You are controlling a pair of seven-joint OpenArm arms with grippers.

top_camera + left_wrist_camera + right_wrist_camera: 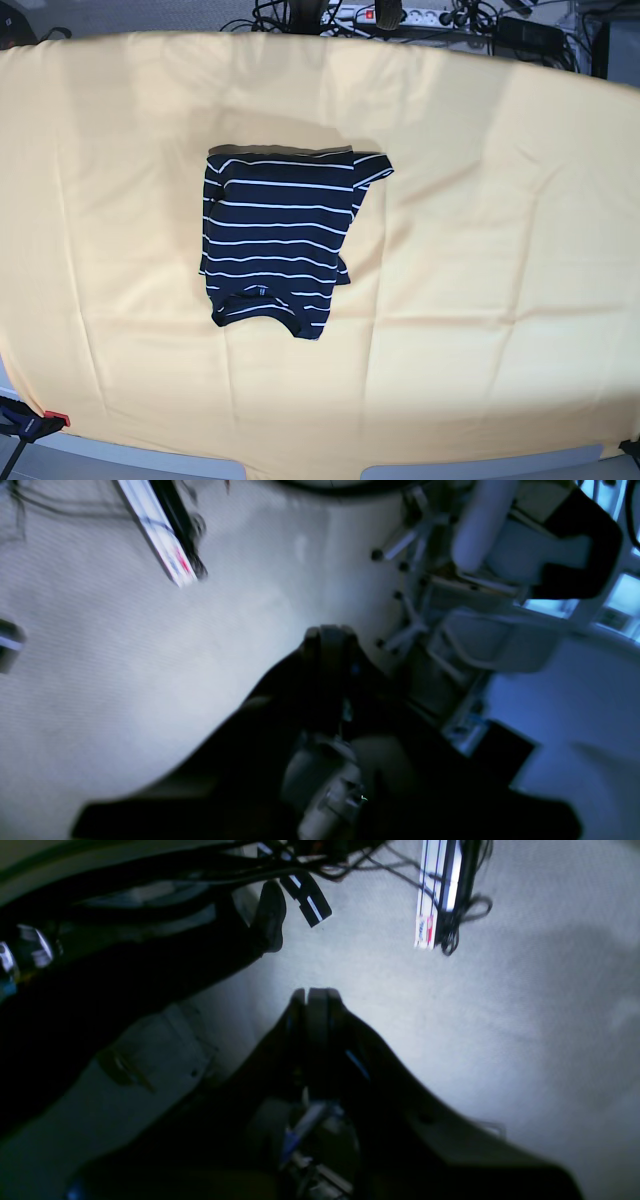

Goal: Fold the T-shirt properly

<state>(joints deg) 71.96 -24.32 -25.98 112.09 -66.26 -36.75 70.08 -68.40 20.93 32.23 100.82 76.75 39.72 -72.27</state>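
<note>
You see the T-shirt [278,238] lying folded left of centre on the yellow cloth [500,250], long axis running away from you. Both grippers, right [316,995] and left [330,632], appear closed, empty, raised out of base view; neither is clearly nearer.

Grey carpet floor [125,680], office chairs [500,580], cables [300,12].

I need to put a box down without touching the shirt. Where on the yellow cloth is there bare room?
The T-shirt lies left of centre on the yellow cloth. The widest bare stretch runs from its right side to the cloth's right edge. Narrower bare strips border its left, front and far sides. Cables crowd the space beyond the far edge.
</note>
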